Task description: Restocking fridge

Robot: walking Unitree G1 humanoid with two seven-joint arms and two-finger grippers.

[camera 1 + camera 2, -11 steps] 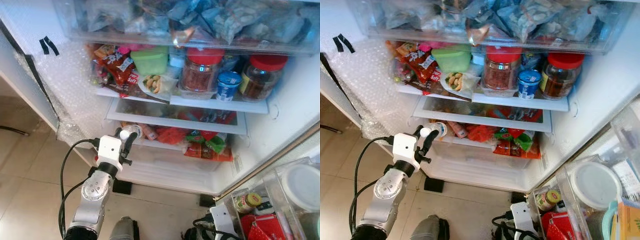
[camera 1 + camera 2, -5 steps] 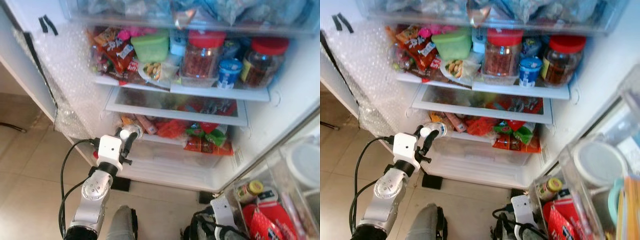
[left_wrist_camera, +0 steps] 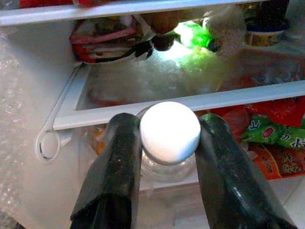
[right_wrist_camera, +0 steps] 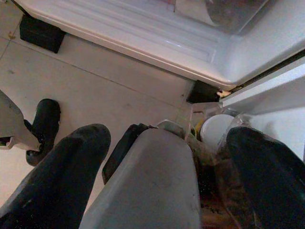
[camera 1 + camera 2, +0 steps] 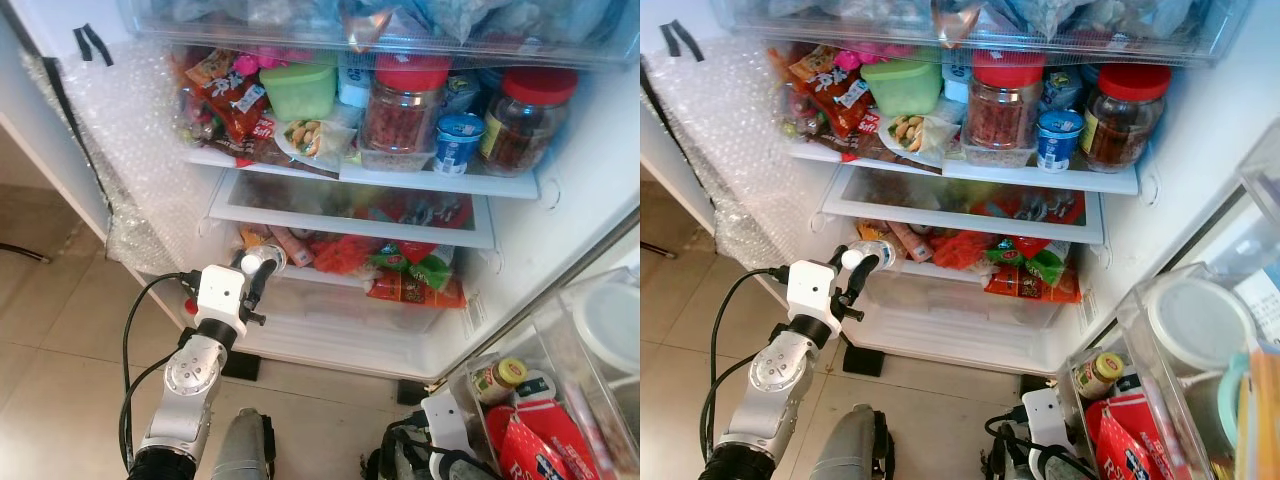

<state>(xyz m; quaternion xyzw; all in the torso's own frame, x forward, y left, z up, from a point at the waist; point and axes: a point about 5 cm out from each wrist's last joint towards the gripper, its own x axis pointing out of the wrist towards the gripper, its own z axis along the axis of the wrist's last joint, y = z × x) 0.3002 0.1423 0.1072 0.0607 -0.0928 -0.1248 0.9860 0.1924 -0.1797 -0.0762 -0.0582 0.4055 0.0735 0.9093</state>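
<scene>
Left eye view: the left gripper point(image 5: 258, 268) is raised at the front edge of the fridge's point(image 5: 590, 190) lower shelf point(image 5: 350, 228), clamped on a small clear bottle point(image 5: 268, 260) with a white cap. Over the last second the camera has tilted and drifted a little, but the gripper and bottle sit in nearly the same spot against the shelf edge, so the bottle is not yet inside. On the shelf above stand 2 red-lidded jars point(image 5: 405, 100), a green tub point(image 5: 300, 92) and snack packets point(image 5: 235, 100).

Right eye view: the same scene. The bottle point(image 5: 870, 256) hangs just in front of the packets point(image 5: 1025, 280) on the lowest level, near the left wall lined with bubble wrap point(image 5: 730, 130). The door bins point(image 5: 1180, 370) on the right hold a jar and containers.

Left wrist view: the 2 black fingers point(image 3: 114, 167) press either side of the bottle's neck under its white cap point(image 3: 170, 132), with the shelf edge straight ahead. A short push forward looks needed to stock it.

Right wrist view: the right gripper point(image 4: 164, 186) hangs low over the floor by the fridge base, its fingers spread wide and holding nothing.
</scene>
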